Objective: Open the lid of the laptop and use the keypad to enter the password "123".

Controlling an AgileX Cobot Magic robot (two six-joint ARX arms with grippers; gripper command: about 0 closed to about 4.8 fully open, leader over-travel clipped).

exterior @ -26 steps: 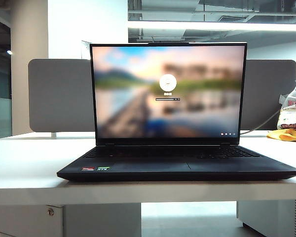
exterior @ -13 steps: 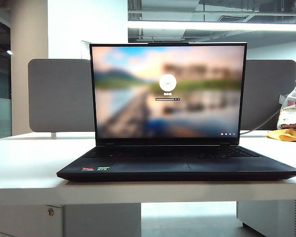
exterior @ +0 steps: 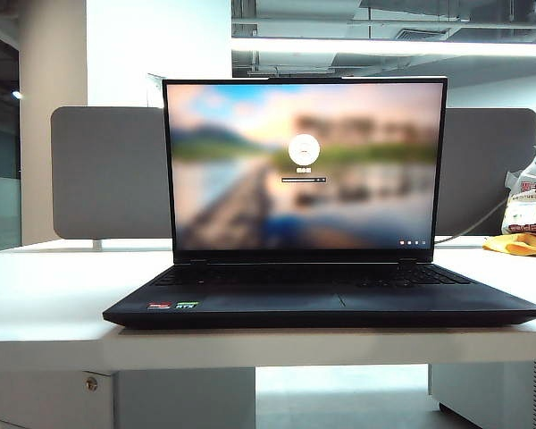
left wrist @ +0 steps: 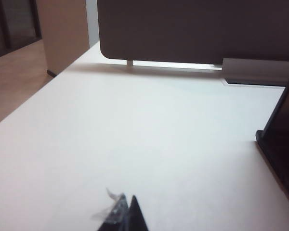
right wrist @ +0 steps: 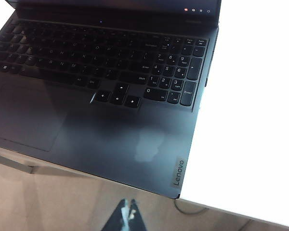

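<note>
Laptop (exterior: 322, 299) open on white bench (exterior: 45, 295), lid (exterior: 305, 165) upright — left gripper (left wrist: 127, 214) and right gripper (right wrist: 128, 216) seemingly with jaws pressed together, both off the keypad (right wrist: 172, 72).

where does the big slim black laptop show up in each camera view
Exterior view: the big slim black laptop fills the centre, lid open, screen lit.
Left wrist view: only its edge shows on the white table, away from the shut left gripper.
Right wrist view: keyboard and palm rest beyond the shut right gripper.
Shared landmark: the white table.
</note>
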